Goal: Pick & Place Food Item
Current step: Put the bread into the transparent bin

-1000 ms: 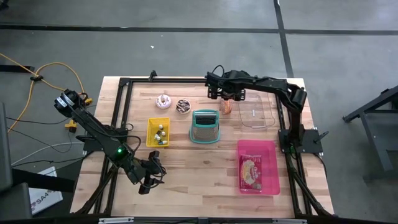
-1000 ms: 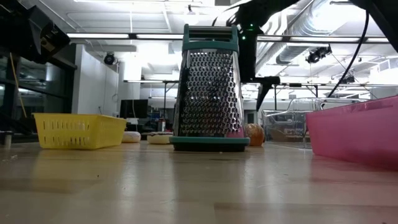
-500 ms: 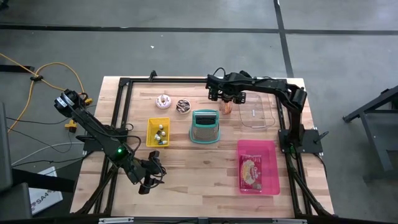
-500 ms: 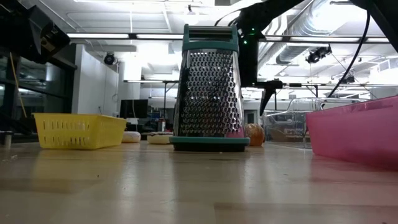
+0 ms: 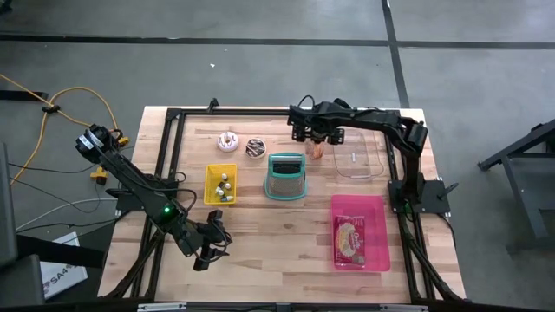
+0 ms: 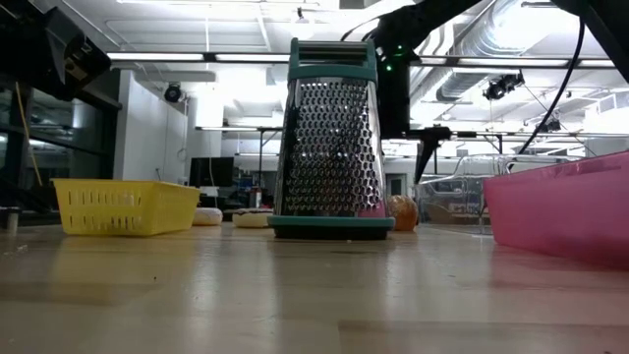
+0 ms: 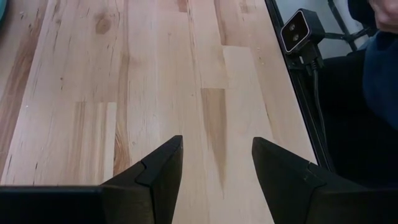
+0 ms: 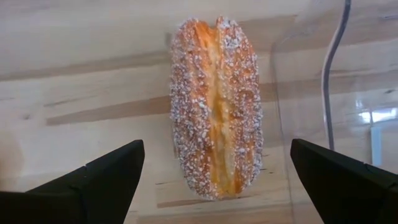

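One sugared bun (image 8: 216, 109) is lying centre-frame in the right wrist view, just beside the clear tub (image 8: 348, 112). The right gripper (image 8: 214, 177) is hovering wide apart, grasping nothing. Likely light, soft and crumbly; pinching across its narrow middle looks best. The left gripper (image 7: 216, 171) is waiting lower left, released.

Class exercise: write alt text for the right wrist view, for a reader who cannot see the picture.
A long, sugar-crusted golden pastry with a split down its middle lies on the light wooden table, centred beyond the right gripper, whose two dark fingers stand wide open on either side. The edge of a clear plastic container sits just beside the pastry.
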Controlling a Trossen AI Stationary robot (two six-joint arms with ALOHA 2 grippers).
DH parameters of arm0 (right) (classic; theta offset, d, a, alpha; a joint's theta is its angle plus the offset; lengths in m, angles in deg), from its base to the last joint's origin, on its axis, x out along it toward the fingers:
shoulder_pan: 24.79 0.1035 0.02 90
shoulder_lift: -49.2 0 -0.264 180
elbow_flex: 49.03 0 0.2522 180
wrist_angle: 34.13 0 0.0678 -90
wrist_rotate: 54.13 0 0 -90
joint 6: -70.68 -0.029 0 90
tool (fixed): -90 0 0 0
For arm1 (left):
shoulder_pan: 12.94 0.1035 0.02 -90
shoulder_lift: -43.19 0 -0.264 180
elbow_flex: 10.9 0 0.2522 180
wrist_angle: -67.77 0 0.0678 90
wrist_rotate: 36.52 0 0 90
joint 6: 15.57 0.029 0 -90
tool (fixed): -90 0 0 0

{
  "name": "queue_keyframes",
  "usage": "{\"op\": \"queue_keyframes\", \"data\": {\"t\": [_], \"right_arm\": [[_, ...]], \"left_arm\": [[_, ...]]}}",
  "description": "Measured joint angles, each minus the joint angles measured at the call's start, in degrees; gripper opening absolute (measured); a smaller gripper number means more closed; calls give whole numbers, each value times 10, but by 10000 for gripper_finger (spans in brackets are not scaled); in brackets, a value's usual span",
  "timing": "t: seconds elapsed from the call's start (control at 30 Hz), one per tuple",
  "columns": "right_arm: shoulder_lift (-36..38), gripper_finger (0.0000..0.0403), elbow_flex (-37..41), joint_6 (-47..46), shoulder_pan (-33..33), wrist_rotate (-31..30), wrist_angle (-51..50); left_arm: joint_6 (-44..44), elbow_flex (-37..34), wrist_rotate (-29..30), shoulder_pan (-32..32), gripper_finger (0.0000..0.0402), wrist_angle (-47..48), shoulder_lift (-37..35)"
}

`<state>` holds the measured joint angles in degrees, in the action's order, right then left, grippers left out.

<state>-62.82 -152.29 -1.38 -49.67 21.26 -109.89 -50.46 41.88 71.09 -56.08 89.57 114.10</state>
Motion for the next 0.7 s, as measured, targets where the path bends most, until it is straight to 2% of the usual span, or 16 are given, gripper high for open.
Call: {"op": "queue_keyframes", "data": {"t": [0.57,0.7], "right_arm": [[-29,394,7,-16,5,8,1],[-28,394,32,-17,5,13,31]], "left_arm": [[0,0,0,0,189,-9,0],[0,0,0,0,189,-9,0]]}}
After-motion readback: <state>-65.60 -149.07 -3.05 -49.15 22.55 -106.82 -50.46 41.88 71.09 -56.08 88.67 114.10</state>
